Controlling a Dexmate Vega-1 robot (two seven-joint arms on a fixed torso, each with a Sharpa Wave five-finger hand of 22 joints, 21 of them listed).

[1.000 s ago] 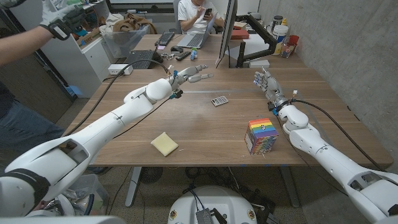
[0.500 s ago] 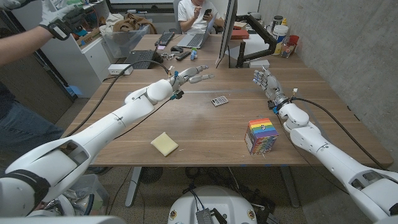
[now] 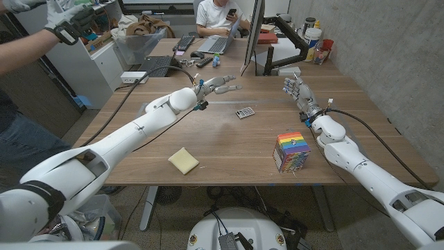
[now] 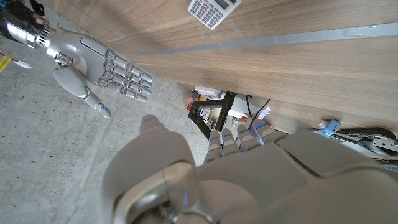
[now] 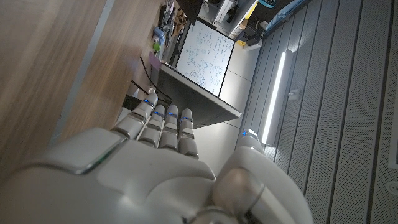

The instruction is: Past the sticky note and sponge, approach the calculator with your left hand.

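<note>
- Head view: left hand [image 3: 218, 87], fingers extended and empty, hovers at eleven o'clock of the calculator [image 3: 244, 112].
- Left wrist view shows the calculator's keys.
- Right hand [image 3: 298, 92] is released, empty.

Lighting is bright and even across my wooden table [image 3: 229, 149], with only soft, faint shadows beside the sticky note [image 3: 183, 160]. A ceiling light strip [image 5: 277, 93] glares in my right wrist view. My left hand [image 4: 217, 180] reads soft, slightly out of focus.
</note>
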